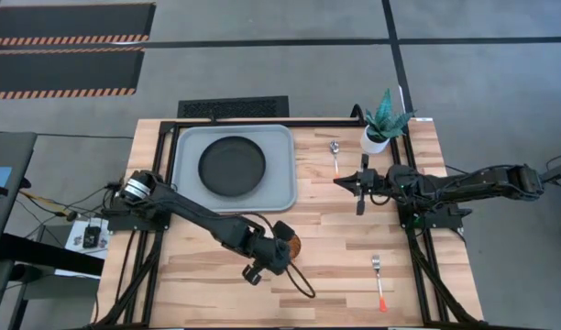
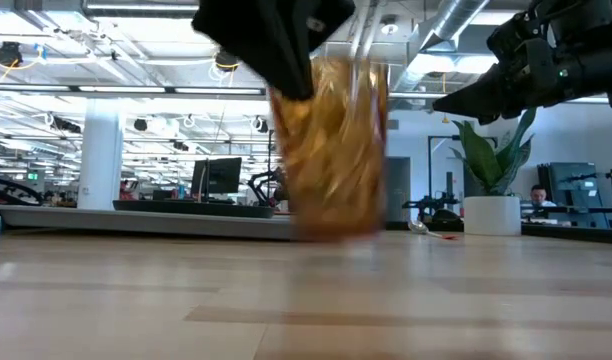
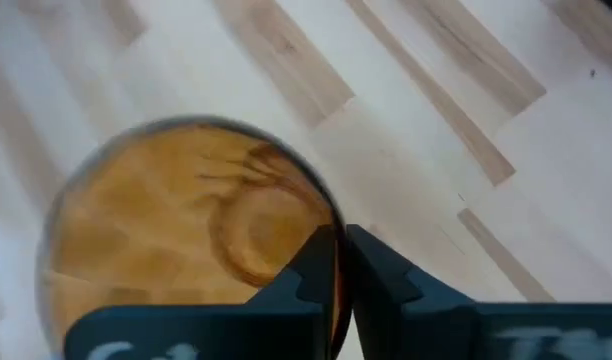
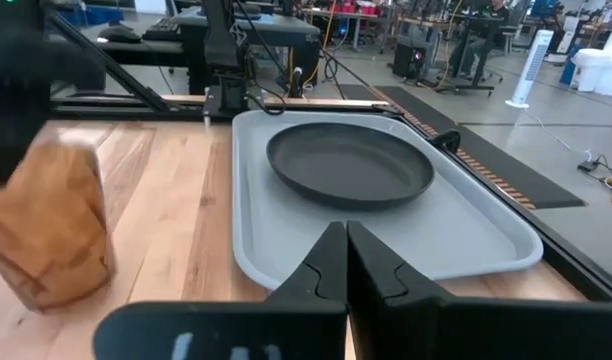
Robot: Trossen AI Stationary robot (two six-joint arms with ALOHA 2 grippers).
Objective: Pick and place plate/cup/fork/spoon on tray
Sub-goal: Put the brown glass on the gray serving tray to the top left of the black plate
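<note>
The amber-brown ribbed cup (image 1: 292,244) is in my left gripper (image 1: 280,242), over the middle of the table, right of and nearer than the tray. It shows blurred in the low view (image 2: 331,150). The black plate (image 1: 232,166) lies in the grey-blue tray (image 1: 282,188) at the far left. The spoon (image 1: 335,151) lies on the table right of the tray. The fork (image 1: 379,275) lies near the front right. My right gripper (image 1: 339,181) is shut and empty, hovering right of the tray, just nearer than the spoon. My left gripper pinches the cup's wall at the rim (image 3: 338,290), one finger inside the cup (image 3: 311,265) and one outside (image 3: 376,268). The fingers come from above, pointing down. The cup hangs below them, mouth up and slightly tilted, its bottom (image 2: 331,232) a little clear of the table.
A white pot with a green plant (image 1: 376,137) stands at the far right, close to the spoon. Bare wooden table lies between the tray and the front edge. The tray has free floor around the plate (image 4: 386,235).
</note>
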